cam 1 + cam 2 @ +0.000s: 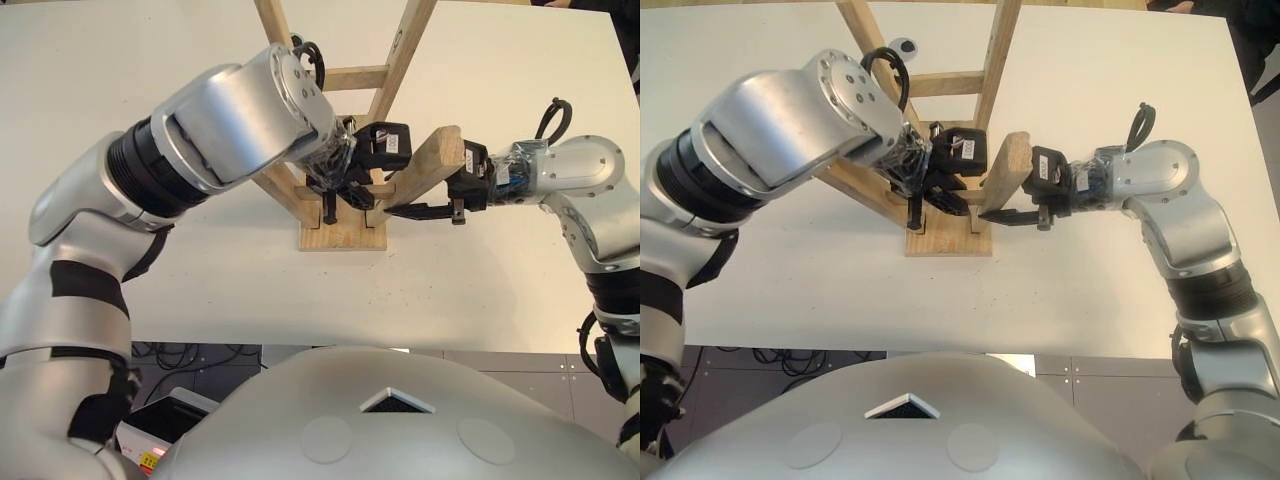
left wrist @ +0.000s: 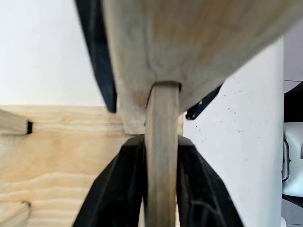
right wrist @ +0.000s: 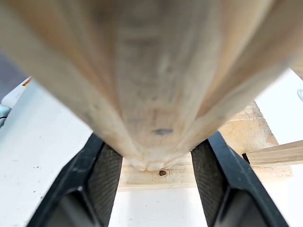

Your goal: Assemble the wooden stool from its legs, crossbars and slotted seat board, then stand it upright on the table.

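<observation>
Part-built pale wood stool (image 1: 387, 100) at frame centre on a smooth white bench (image 1: 480, 290).
Slotted seat board (image 1: 342, 238) flat on the bench, grain plain to see, square slots cut along its edge; two legs (image 1: 272, 20) slanting from it toward the upper frame, joined by a flat rung (image 1: 355, 78). Thin crossbar (image 2: 161, 156) clamped in the left jaws just above the board. Thick leg (image 1: 428, 165), tilted, gripped between the right jaws, lower end set in a slot of the board. Grey floor and cables (image 1: 190, 352) below the bench's near edge.
</observation>
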`<state>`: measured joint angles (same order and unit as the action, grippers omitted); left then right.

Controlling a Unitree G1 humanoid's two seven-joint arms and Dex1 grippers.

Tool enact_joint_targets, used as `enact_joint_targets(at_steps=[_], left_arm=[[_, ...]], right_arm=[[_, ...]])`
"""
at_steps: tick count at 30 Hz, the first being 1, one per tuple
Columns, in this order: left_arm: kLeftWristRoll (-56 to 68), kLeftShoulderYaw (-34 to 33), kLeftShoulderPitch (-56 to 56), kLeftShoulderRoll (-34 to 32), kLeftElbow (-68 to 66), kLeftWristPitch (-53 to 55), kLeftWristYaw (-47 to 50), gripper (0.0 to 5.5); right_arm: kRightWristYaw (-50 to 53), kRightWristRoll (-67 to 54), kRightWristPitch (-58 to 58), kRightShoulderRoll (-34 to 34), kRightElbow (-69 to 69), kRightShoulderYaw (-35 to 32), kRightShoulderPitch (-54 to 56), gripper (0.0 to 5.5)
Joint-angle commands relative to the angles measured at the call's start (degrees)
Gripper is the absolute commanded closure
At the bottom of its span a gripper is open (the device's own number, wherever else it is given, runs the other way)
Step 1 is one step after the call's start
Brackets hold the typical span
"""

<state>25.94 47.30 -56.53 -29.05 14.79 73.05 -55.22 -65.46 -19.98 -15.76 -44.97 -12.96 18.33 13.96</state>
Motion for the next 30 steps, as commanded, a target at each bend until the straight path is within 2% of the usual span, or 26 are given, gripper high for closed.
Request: enact_joint_targets(at_steps=[1, 4, 8, 9, 11, 13, 14, 15, 18, 20, 21, 23, 26, 28, 30], left_arm=[[3.17, -7.00, -4.26, -2.93, 3.82, -5.22, -6.69, 4.04], [3.68, -10.32, -6.28, -7.31, 7.19, -7.93, -10.54, 3.48], [4.62, -16.12, -5.33, -14.99, 12.68, -12.53, -16.05, 3.04], [5.96, -20.19, -5.45, -15.54, 13.19, -12.64, -15.87, 3.04], [9.80, -32.14, -9.32, -11.86, 7.77, -9.61, -10.97, 3.04], [12.07, -42.83, -14.77, -9.73, -4.52, -7.83, -6.07, 3.04], [10.94, -45.36, -14.30, -10.23, -8.86, -9.30, -3.94, 3.04], [9.15, -46.20, -12.10, -11.14, -11.45, -11.52, -2.39, 3.04], [4.78, -46.93, -0.89, -13.13, -17.96, -17.06, -0.06, 3.04], [4.86, -49.06, 6.38, -11.89, -21.58, -19.80, 0.02, 3.04], [5.02, -48.48, 13.68, -11.18, -19.64, -21.41, -0.49, 3.04], [5.47, -47.86, 25.05, -9.17, -15.61, -23.38, 0.11, 3.04], [5.91, -49.46, 32.33, -6.21, -14.03, -24.58, 2.68, 3.04], [7.05, -51.12, 35.53, -3.68, -13.20, -24.31, 5.02, 3.04], [6.76, -49.96, 40.25, -2.08, -11.28, -24.92, 6.24, 3.04]], right_arm=[[6.41, 15.35, -4.55, -1.22, 4.10, 11.34, -8.48, 3.48], [6.86, 14.40, -5.07, -1.80, 3.35, 10.94, -8.97, 3.48], [6.62, 13.58, -5.00, -2.22, 2.46, 10.98, -9.35, 3.48], [7.38, 13.44, -4.82, -1.70, 2.33, 10.62, -9.20, 3.48], [9.43, 11.80, -5.41, -0.04, 2.02, 9.05, -8.50, 3.48], [9.38, 9.73, -4.46, 0.71, 2.43, 8.04, -7.64, 3.48], [8.75, 8.85, -3.89, 0.57, 2.94, 7.79, -7.20, 3.48], [8.25, 8.20, -3.14, 0.44, 3.34, 7.50, -6.96, 3.02], [6.82, 6.62, -2.74, 1.20, 4.42, 4.57, -5.73, 2.47], [6.04, 4.18, -5.26, 0.90, 3.84, 1.13, -4.96, 2.05], [4.67, 1.98, -7.97, -0.72, 2.44, -0.94, -5.01, 1.86], [1.24, -0.97, -12.21, -5.09, -0.78, -3.55, -7.13, 1.86], [-3.44, -7.20, -18.62, -9.86, -5.86, -6.63, -13.32, 1.86], [-3.87, -15.13, -24.21, -8.93, -9.44, -9.95, -16.91, 1.86], [0.05, -23.04, -29.04, -3.63, -11.92, -12.07, -17.70, 1.86]])
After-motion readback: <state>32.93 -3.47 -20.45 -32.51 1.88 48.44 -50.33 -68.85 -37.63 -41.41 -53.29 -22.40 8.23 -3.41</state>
